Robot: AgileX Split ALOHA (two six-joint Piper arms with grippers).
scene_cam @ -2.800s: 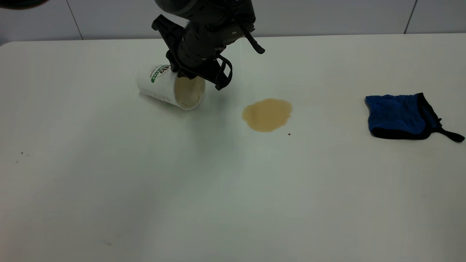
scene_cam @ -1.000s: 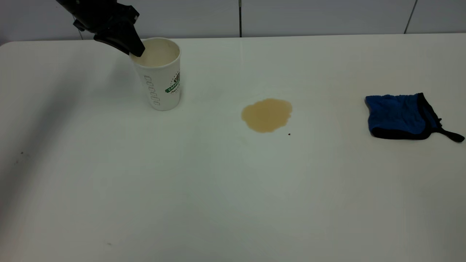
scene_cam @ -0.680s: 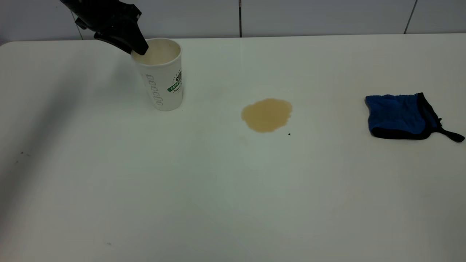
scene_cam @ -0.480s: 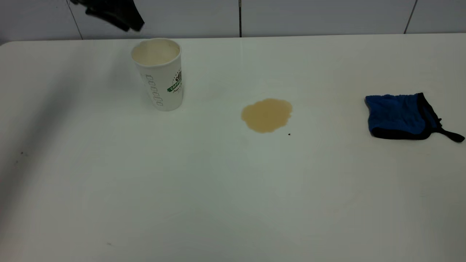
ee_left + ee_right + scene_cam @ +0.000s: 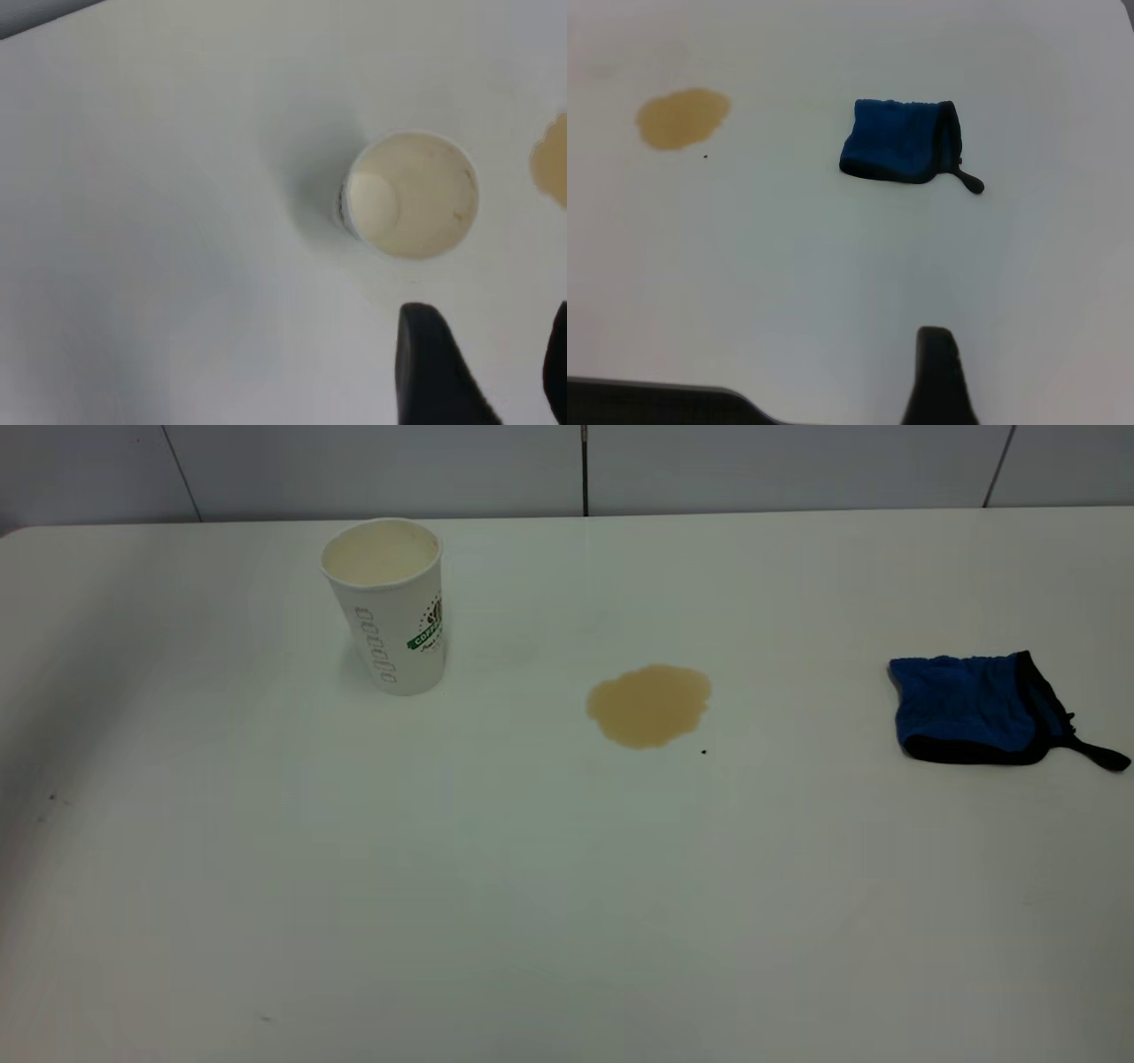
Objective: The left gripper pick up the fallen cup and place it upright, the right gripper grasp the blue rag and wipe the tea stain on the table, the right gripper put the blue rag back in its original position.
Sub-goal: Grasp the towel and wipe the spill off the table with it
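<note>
Neither hand appears in the exterior view. The left hand point(image 5: 483, 367) is cut off at the left wrist view's edge, two dark fingers point(image 5: 434, 372) showing beside the cup point(image 5: 412, 195). The spread of the right hand point(image 5: 937, 376) cannot be told. The tea stain point(image 5: 554, 159) is cropped in the left wrist view.

A white paper cup point(image 5: 387, 605) stands upright on the white table point(image 5: 532, 886), toward the far left, its open mouth showing a cream inside. A green banner logo and a column of grey printed marks show on its side. To the cup's right, near the middle of the table, lies the tea stain point(image 5: 648, 705), a light brown, roundish flat puddle with an uneven edge; a tiny dark speck point(image 5: 703, 752) sits just beside its near right edge. Well apart, at the far right, the blue rag point(image 5: 970, 707) lies flat, black edging along its near and right sides, its short black strap tail pointing right. Behind the table runs a pale panelled wall point(image 5: 797, 465).
</note>
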